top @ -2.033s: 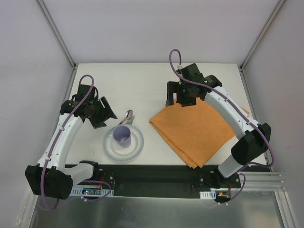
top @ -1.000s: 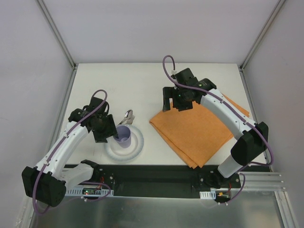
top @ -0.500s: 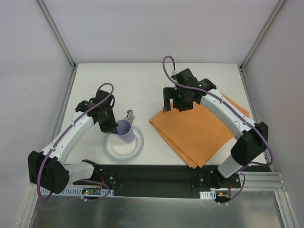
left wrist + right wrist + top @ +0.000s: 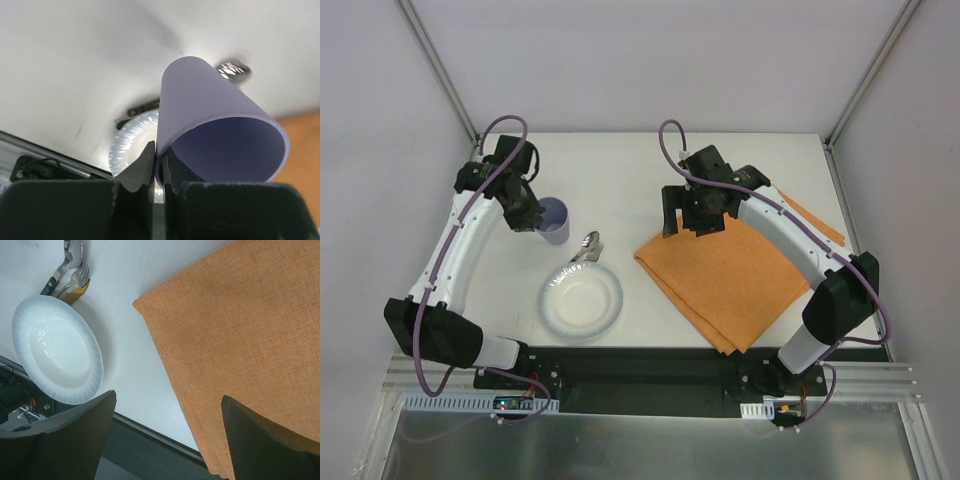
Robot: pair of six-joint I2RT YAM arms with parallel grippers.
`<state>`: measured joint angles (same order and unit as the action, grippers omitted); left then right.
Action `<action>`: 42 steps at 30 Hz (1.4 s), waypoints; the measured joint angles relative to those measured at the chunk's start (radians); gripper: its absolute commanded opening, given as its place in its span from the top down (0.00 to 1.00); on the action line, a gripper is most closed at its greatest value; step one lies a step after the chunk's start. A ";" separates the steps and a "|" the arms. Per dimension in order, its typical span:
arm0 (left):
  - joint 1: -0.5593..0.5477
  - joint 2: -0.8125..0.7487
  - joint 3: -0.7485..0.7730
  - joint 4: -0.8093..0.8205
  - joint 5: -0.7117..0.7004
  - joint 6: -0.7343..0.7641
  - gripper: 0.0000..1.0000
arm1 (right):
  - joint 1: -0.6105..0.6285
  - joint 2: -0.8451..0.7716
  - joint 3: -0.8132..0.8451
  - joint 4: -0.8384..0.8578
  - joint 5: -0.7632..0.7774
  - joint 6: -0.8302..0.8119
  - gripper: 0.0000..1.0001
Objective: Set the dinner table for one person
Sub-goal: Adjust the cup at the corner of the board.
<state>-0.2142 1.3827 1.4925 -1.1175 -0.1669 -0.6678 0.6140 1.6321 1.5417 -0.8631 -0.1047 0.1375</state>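
Fingers [image 4: 141, 169] pinch lilac cup [image 4: 210, 110] at rim; white plate [image 4: 131, 136] beyond, orange cloth [image 4: 301, 134] at right edge.

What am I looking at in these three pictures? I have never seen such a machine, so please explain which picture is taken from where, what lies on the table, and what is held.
These are two robot arms bolted at the near edge of a white table. Each ends in a two-finger gripper. The wide picture comes from a fixed camera above and behind the arms. The other two come from small cameras on the wrists. On the table lie a white plate, some cutlery at its far rim, and a folded orange cloth. The left gripper is shut on a purple cup, pinching its wall at the rim, away from the plate. The right gripper is open, holds nothing and hovers by the cloth's far edge.
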 measured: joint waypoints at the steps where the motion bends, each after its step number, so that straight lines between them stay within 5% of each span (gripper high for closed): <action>1: 0.037 0.010 -0.005 -0.003 -0.005 -0.001 1.00 | 0.000 0.001 0.000 0.000 0.000 0.000 0.11; 20: 0.616 0.043 -0.147 0.087 0.015 0.056 1.00 | 0.000 -0.016 -0.050 0.002 0.013 -0.016 0.11; 42: 0.745 0.048 -0.299 0.257 0.075 0.112 1.00 | 0.000 -0.016 -0.050 -0.001 0.013 -0.042 0.11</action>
<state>0.5312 1.4307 1.1934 -0.8600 -0.0917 -0.5560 0.6144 1.6157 1.4914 -0.8642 -0.0917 0.0956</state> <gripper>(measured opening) 0.033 0.888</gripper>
